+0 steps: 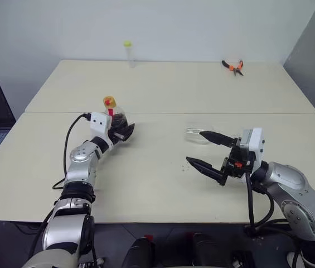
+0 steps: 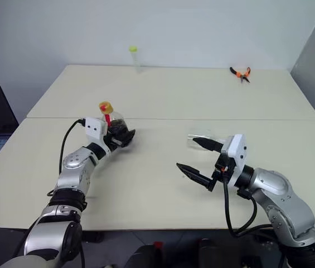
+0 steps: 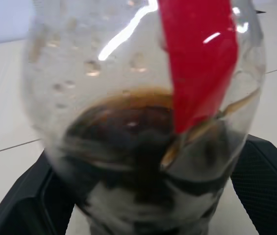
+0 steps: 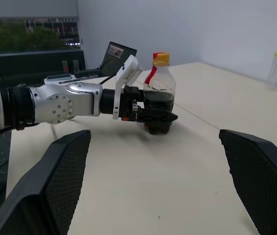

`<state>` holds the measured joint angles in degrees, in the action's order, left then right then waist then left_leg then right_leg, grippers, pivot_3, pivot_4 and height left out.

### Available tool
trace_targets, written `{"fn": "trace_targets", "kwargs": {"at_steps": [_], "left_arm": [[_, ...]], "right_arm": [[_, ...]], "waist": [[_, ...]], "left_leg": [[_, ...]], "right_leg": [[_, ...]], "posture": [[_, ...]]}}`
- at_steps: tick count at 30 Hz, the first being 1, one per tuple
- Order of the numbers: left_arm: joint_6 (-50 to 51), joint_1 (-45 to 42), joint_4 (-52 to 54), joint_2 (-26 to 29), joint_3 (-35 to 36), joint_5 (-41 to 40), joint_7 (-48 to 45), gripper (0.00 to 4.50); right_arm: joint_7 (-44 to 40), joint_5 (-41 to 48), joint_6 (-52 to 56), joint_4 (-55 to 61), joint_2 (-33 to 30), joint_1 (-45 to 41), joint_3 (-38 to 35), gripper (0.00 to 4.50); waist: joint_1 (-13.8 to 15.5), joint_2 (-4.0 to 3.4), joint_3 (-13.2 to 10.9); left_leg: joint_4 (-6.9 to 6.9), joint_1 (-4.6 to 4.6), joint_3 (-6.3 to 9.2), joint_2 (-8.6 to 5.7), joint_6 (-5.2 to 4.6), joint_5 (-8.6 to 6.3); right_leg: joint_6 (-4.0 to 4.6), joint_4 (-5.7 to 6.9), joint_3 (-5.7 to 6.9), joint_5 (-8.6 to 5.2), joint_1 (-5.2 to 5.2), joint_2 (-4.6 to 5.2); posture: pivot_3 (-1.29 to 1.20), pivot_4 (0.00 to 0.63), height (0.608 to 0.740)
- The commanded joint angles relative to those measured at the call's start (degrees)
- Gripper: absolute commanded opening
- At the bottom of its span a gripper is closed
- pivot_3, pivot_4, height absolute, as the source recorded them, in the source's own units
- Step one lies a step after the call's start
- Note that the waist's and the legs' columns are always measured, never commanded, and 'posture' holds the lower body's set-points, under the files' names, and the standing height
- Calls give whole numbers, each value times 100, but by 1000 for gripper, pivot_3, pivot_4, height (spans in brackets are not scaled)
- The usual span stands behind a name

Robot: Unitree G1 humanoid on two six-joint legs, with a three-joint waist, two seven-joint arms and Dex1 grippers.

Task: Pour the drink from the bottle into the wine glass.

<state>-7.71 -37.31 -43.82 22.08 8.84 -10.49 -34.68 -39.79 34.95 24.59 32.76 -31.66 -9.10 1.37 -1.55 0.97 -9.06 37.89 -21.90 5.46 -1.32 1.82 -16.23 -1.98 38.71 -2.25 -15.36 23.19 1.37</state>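
One bottle [image 1: 115, 114], one wine glass [image 1: 197, 134], one tube [image 1: 127, 53], one pair of pliers [image 1: 233, 67], two tables [image 1: 174, 84]

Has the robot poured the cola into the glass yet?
Not yet. Nothing looks done: the drink is in the bottle, its yellow cap on. In hand: the left gripper is at the bottle, which stands on the table. The right gripper is open and empty beside the wine glass. Left: lifting, uncapping and pouring.
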Motion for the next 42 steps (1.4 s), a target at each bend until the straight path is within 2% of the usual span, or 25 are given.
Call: {"fn": "trace_targets", "kwargs": {"at_steps": [1, 5, 7, 9, 12, 17, 20, 24, 28, 33, 42], "left_arm": [[-106, -199, -55, -48, 61, -117, -144, 3549], [-7, -205, 25, -70, 87, -201, -268, 2463], [87, -148, 207, -82, 89, -270, -359, 2118], [242, -28, 547, -99, 36, -328, -487, 1958], [575, 300, 1467, -143, -234, -361, -733, 1943], [1535, 1151, 3512, -176, -1120, -513, -1337, 1939], [1817, 1438, 4147, -104, -1607, -397, -1601, 1901], [1941, 1393, 4284, -60, -2035, -211, -1779, 1874], [2250, 1287, 4305, -133, -2148, -332, -1869, 1842], [2093, 1210, 4220, -90, -2310, -148, -1999, 1831], [2034, 1086, 4098, -145, -2346, -107, -2107, 1817]], "right_arm": [[34, -22, 1, 111, 14, -71, -42, 4500], [70, -36, 4, 135, 8, -61, -71, 4500], [94, -45, 2, 158, 3, -43, -89, 4500], [130, -64, -8, 201, -5, -14, -110, 4500], [228, -160, -89, 330, -30, 33, -168, 4500], [360, 8, 168, 823, -212, 141, -336, 4500], [519, 131, 551, 1047, -346, 81, -334, 4500], [960, 381, 1329, 1197, -429, -337, -244, 4500], [1280, 541, 1808, 1103, -187, -709, -34, 4500], [1713, 528, 2379, 835, 58, -1132, 142, 4500], [1703, 378, 2718, 557, 86, -1667, 267, 4500]], "waist": [[0, 0, 0], [0, 1, 0], [0, 1, -1], [-2, 2, -1], [-6, 2, -2], [4, 2, -2], [0, 2, -2], [-26, 0, -3], [-15, 0, -3], [-10, 0, -3], [-10, 0, -3]], "left_leg": [[0, 0, 1, 0, 0, 0], [2, -2, 0, -2, 0, 0], [2, -2, 1, -2, 0, 0], [2, -2, 1, -2, 0, 0], [2, -4, 1, -1, 0, 0], [4, -8, 3, -1, 2, 1], [2, -6, 4, 1, 1, 1], [1, -1, 2, 3, 0, 0], [-1, -1, 6, 4, 0, 0], [2, -4, 3, 0, 0, 0], [1, -5, 4, 0, 0, 0]], "right_leg": [[0, 0, 1, 0, 0, 0], [0, -1, -1, 0, 0, 1], [0, 0, 1, 0, 0, 1], [0, 0, 0, 0, 0, 1], [0, -1, -1, 0, 2, 1], [0, -1, -3, 0, 3, 4], [0, 0, -4, 0, 2, 2], [0, 5, -5, 0, 2, -3], [4, 5, -1, -3, 2, -6], [4, 3, -2, -3, 2, -1], [4, 2, -1, -3, 2, -1]], "posture": [[0, 150, 740], [0, 150, 740], [0, 150, 740], [0, 150, 740], [0, 150, 740], [0, 150, 740], [0, 150, 740], [0, 150, 740], [0, 150, 740], [0, 150, 740], [0, 150, 740]]}}
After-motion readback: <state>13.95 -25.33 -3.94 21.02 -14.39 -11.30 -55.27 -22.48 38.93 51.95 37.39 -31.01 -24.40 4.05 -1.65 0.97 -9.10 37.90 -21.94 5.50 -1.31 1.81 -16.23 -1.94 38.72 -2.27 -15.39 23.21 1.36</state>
